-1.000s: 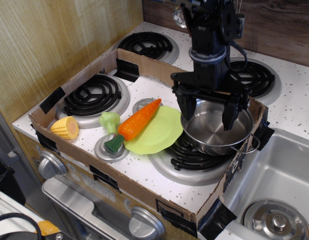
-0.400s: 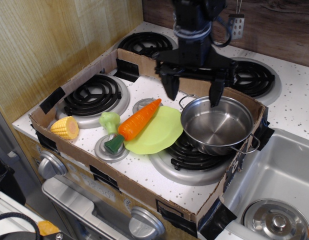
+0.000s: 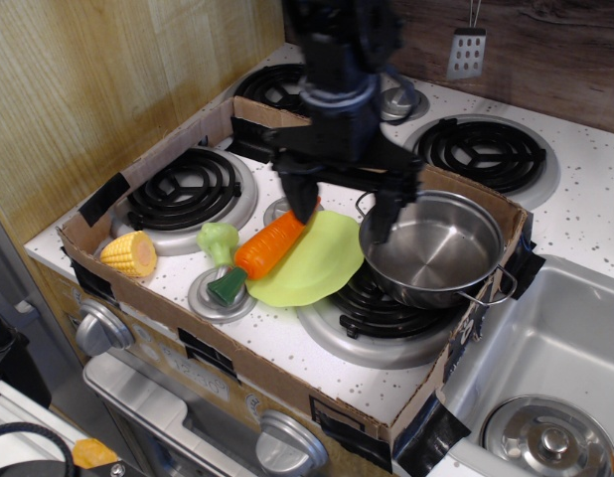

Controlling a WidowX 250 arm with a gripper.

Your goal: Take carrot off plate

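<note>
We see gripper (image 3: 339, 211) above plate's far edge, fingers spread wide apart, holding nothing. Left finger (image 3: 293, 211) over carrot's tip, right finger (image 3: 383, 219) at steel pot's (image 3: 431, 248) 9 o'clock rim. Carrot (image 3: 267, 249) lies diagonal across lime plate (image 3: 322, 260), orange tip toward 1 o'clock, green stem past plate's 8 o'clock edge onto grey disc (image 3: 220, 297). Pale-green vegetable (image 3: 219, 240) just beside carrot at 10 o'clock. Corn cob (image 3: 130, 253) well apart at 9 o'clock, by cardboard wall (image 3: 153, 159).
</note>
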